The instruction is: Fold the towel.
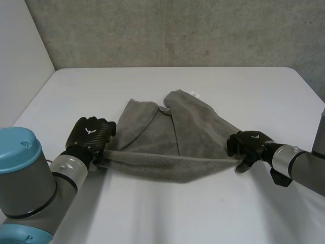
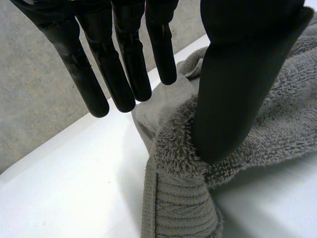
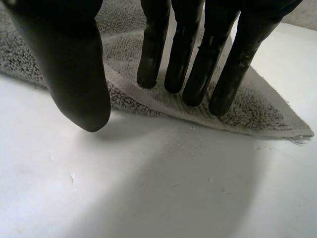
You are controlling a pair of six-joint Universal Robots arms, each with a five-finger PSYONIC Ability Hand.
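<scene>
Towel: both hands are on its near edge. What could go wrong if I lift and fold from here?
1. The right hand only rests straight fingers on the towel edge, thumb off the cloth: the corner may get left behind.
2. The left hand thumb presses a bunched corner: it may slip.
3. The far side lies overlapped: creases may get folded in.

Left arm (image 1: 35, 183) comes in lower left, left hand (image 1: 91, 133) mid-left, fingers straight, thumb pressing down. Right hand (image 1: 250, 144) sits mid-right, fingers straight too, thumb splayed off sideways.
</scene>
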